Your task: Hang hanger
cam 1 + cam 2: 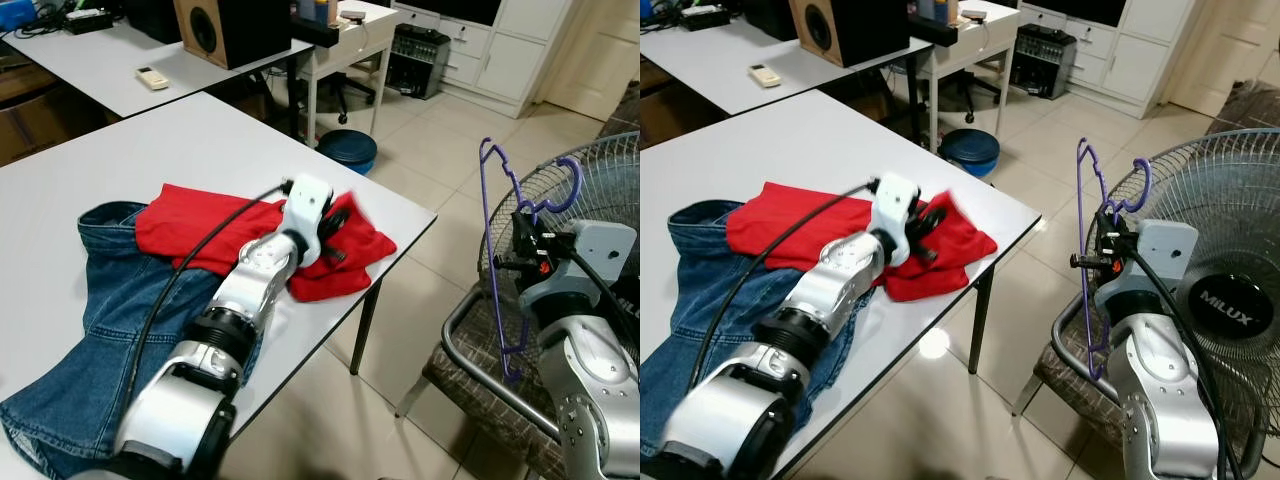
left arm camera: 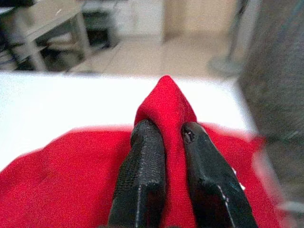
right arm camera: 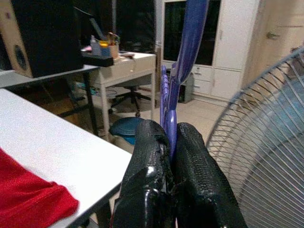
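The right gripper (image 1: 521, 240) stands clamped on the purple hanger (image 1: 508, 262), held upright off the table's right edge, while the left gripper (image 2: 167, 137), leftward over the table (image 1: 200, 140), pinches the red garment (image 1: 200, 225).

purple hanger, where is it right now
The purple hanger is off the table, on the robot's right, held upright in the right gripper just in front of the fan and above the chair.

Head pair: high, looking forward and down, sharing the white rectangular table (image 1: 200, 150) at 10 o'clock and grey wire-caged fan (image 1: 1230, 230) at 3 o'clock. Wrist views: very close, along black fingers (image 2: 142, 175), over crumpled red cloth (image 2: 71, 180) and thin purple plastic hanger (image 3: 183, 61).
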